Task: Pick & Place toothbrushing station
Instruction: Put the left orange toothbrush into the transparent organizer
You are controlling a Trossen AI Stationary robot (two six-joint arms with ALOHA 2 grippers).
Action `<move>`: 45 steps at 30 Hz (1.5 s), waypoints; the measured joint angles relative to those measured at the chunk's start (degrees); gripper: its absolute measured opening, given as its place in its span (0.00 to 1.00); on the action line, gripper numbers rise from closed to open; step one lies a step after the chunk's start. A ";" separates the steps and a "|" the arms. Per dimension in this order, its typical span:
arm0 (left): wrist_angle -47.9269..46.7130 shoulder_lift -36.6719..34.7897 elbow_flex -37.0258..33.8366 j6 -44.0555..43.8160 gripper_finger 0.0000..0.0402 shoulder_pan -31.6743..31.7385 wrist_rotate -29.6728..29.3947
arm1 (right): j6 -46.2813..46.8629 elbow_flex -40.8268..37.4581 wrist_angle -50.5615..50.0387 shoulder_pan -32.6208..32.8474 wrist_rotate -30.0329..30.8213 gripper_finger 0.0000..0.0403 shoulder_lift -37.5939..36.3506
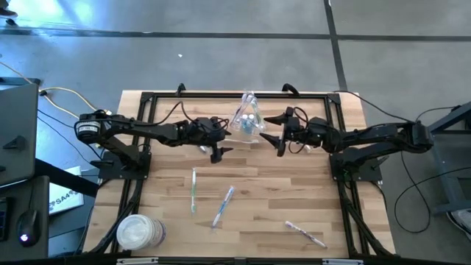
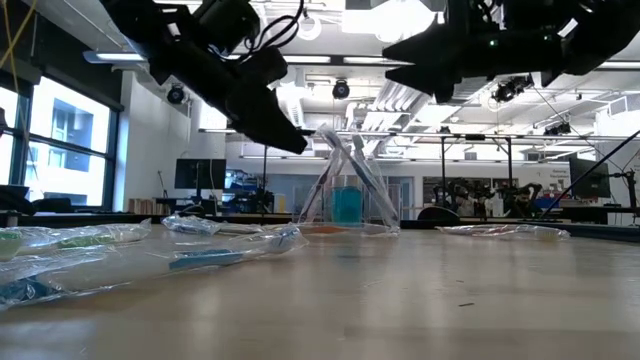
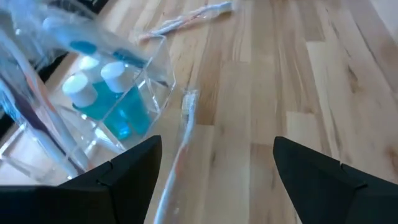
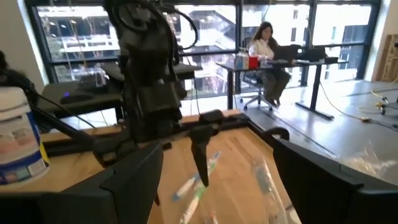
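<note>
Standing at the back middle of the pale wooden table (image 1: 257, 213): small clear plastic cup (image 1: 248, 121), holding blue white-capped tubes (image 3: 102, 84) and slim toothbrushes leaning out past its rim. Hanging just left of the cup, above the boards: left gripper (image 1: 218, 152), fingers spread wide, gripping nothing. Lying on the wood just beside the cup, under that gripper: one wrapped white toothbrush (image 3: 180, 140). Hovering just right of the cup: right gripper (image 1: 274, 135), jaws likewise parted and empty, pointing toward the left arm. Lying flat nearer the front, well apart from the cup: a green-and-white wrapped toothbrush (image 1: 193, 189), a blue wrapped toothbrush (image 1: 223, 205) beside it, and a white wrapped toothbrush with pink (image 1: 305, 233) toward the front right. Sitting at the front left corner: white round tub with a lid. Sitting at a desk in the room beyond: a person (image 4: 266, 53).
</note>
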 joint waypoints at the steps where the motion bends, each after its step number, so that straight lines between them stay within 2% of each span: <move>1: -0.01 0.00 0.01 1.37 0.76 0.00 0.01 | -0.03 0.00 0.46 0.35 -0.11 0.74 0.00; 5: -2.46 0.00 0.02 9.65 0.76 0.02 0.01 | -0.94 0.00 2.80 1.91 -2.22 0.74 0.00; 8: -3.52 0.20 0.02 12.49 0.76 0.70 0.05 | -1.33 0.00 4.52 3.23 -3.82 0.74 0.00; 19: 2.40 11.30 0.37 10.54 0.76 3.66 -1.84 | -3.24 0.00 6.97 7.10 -6.02 0.74 0.00; 29: 1.86 19.13 7.00 5.08 0.76 6.01 1.30 | -4.43 0.00 7.25 8.17 -6.00 0.74 0.00; 38: 1.48 24.33 8.91 3.27 0.76 6.03 -0.39 | -4.14 0.00 7.17 8.69 -5.99 0.74 0.00; 42: 0.32 24.33 9.06 3.14 0.72 5.99 -0.73 | -4.34 0.00 7.30 9.33 -5.98 0.74 0.00; 45: 0.09 24.38 9.06 2.72 0.64 5.95 -0.54 | -4.40 0.00 7.28 9.33 -5.99 0.74 0.00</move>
